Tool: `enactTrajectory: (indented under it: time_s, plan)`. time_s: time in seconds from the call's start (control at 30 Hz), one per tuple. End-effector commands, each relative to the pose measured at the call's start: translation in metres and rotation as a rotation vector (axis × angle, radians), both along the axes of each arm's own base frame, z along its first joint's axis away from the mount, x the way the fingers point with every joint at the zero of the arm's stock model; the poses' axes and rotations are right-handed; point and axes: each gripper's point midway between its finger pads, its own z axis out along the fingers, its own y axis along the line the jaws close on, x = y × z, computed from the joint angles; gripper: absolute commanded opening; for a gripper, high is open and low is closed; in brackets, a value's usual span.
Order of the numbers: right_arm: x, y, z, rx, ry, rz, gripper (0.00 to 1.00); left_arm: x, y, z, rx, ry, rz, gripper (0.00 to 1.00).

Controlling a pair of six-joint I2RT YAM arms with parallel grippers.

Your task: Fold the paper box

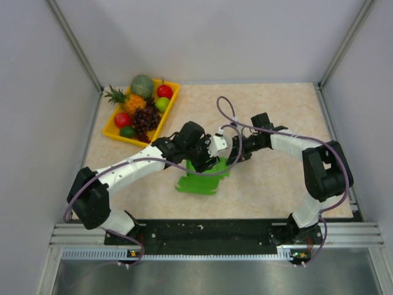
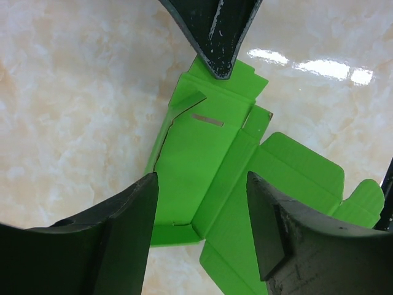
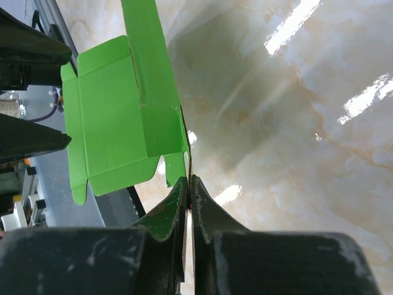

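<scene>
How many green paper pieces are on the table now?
1: the box sits in the middle of the table, one edge pinched in the right claw, the open left claw over it. More could hide beneath the claws.

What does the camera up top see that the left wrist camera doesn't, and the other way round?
Only the top view shows the yellow fruit tray at the far left of the table, plus the whole left arm and right arm. Only the left wrist view shows the small slot cut in the paper box and its crease lines, with the left gripper open, one finger on each side. Both show the green box on the table and the right gripper at its edge.
</scene>
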Motion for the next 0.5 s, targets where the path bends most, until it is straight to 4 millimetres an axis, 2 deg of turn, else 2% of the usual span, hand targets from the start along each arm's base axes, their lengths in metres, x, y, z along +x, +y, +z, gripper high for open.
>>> enactTrajectory:
  time_s: [0.0,0.13,0.2,0.27,0.37,0.47]
  plan:
    - [-0.006,0.013,0.031,0.08,-0.105,0.074,0.0,0.011,0.009,0.022,-0.051,-0.089,0.087,0.65]
    - [-0.013,0.018,0.038,0.111,-0.105,0.1,0.0,0.02,0.017,0.022,-0.035,-0.227,0.055,0.61]
    - [-0.014,0.018,0.042,0.119,-0.115,0.103,0.0,0.025,0.022,0.02,-0.024,-0.278,0.069,0.56]
    - [-0.017,0.018,0.042,0.122,-0.115,0.108,0.0,0.032,0.025,0.027,-0.031,-0.342,0.076,0.54]
    - [-0.019,0.019,0.044,0.128,-0.121,0.115,0.0,0.038,0.027,0.028,-0.04,-0.389,0.099,0.53]
    - [-0.02,0.021,0.047,0.141,-0.123,0.125,0.0,0.037,0.025,0.03,-0.056,-0.388,0.093,0.46]
